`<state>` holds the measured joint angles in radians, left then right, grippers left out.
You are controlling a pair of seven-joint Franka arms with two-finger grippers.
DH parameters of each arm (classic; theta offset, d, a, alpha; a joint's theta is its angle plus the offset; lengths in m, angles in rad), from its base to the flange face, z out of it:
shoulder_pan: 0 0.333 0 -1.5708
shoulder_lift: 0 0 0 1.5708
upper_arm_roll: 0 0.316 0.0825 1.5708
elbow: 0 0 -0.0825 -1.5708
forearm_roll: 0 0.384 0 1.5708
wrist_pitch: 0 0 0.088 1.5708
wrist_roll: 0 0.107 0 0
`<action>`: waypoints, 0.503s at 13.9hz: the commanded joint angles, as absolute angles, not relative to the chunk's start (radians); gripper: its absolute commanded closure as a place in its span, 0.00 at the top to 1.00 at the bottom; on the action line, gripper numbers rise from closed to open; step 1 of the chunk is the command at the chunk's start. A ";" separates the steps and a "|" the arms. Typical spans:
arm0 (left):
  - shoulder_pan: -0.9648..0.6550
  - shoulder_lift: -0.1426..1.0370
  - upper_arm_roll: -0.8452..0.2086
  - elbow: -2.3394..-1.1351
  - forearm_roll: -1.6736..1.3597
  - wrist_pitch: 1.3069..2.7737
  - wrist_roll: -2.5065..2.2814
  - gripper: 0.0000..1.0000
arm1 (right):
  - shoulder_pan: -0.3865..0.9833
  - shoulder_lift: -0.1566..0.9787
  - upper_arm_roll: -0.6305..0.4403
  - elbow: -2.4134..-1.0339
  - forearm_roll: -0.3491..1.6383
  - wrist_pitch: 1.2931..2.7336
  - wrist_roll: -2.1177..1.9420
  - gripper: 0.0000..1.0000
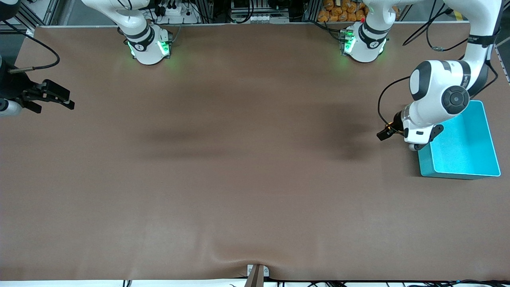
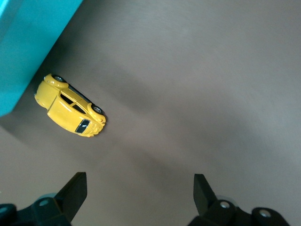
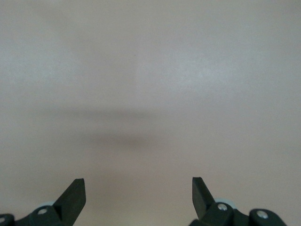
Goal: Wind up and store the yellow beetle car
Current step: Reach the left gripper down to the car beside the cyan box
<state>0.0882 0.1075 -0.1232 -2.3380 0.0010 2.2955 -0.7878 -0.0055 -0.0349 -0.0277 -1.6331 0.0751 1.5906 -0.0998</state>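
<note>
Glossy paint on the yellow beetle car (image 2: 70, 105), smooth and shiny, with dark glassy windows. Beside it the teal bin (image 1: 478, 167) looks like smooth plastic with a soft sheen. The table (image 1: 239, 179) wears a matt brown covering, leathery, faintly rippled at its near edge. Arm shells: glossy white plastic.

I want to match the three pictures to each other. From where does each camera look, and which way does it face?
Front view: high across the table, facing the robots; shows both bases, the left pincer beside the teal bin, the right pincer at the right arm's end.
Left wrist view: on the left wrist, looking down; open pincer, yellow beetle car on the table, touching nothing.
Right wrist view: on the right wrist, over bare brown table; open pincer.
Shared: front and left wrist views both show the bin.
</note>
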 commanded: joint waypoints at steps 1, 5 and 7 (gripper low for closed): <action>0.135 0.069 -0.132 -2.466 -0.006 2.460 -0.935 1.00 | -0.038 -0.029 0.009 -1.600 0.052 1.589 -0.112 1.00; 0.273 0.083 -0.133 -2.581 -0.005 2.646 -0.985 1.00 | -0.041 -0.029 0.046 -1.569 -0.003 1.591 -0.094 1.00; 0.320 0.081 -0.133 -2.615 -0.006 2.697 -0.985 1.00 | -0.041 -0.032 0.045 -1.568 0.002 1.588 -0.074 1.00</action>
<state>0.2735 0.1078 -0.1211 -2.5677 0.0011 2.6451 -0.9718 -0.0193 -0.0350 0.0275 -1.5890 0.0137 1.5977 -0.0957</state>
